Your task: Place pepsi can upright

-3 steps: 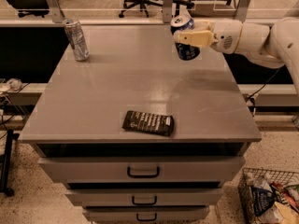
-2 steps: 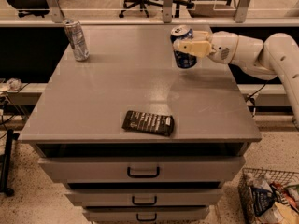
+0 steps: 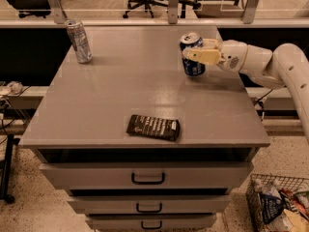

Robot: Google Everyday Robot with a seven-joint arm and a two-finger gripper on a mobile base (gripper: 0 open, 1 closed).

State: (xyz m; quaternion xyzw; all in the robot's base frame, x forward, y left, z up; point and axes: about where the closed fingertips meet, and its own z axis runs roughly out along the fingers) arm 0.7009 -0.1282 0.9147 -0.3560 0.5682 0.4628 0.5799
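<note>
A blue soda can (image 3: 194,67) stands straight up on the far right part of the gray tabletop (image 3: 116,95). The can is round and smooth. It has a shiny silver top and white marks on its dark blue side. Its bottom looks to be down on the tabletop.

The end effector (image 3: 192,55) comes in from the right and is opening to let go of the blue soda can. One pale yellow finger (image 3: 203,56) lies flat across the front of the can, about halfway up. The other finger is hidden behind the can. The arm (image 3: 263,64) behind it is white, round and smooth, like a fat tube.

A taller silver can (image 3: 78,41) stands at the far left corner, well apart from the blue one. It looks a bit dented and shiny.

A flat black packet (image 3: 153,127) with white print lies near the front edge, in the middle. It is shaped like a long box.

The tabletop is flat, smooth and a little glossy. Under it are gray drawers (image 3: 145,175) with dark curved handles. A wire basket (image 3: 256,197) sits on the floor at the lower right.
</note>
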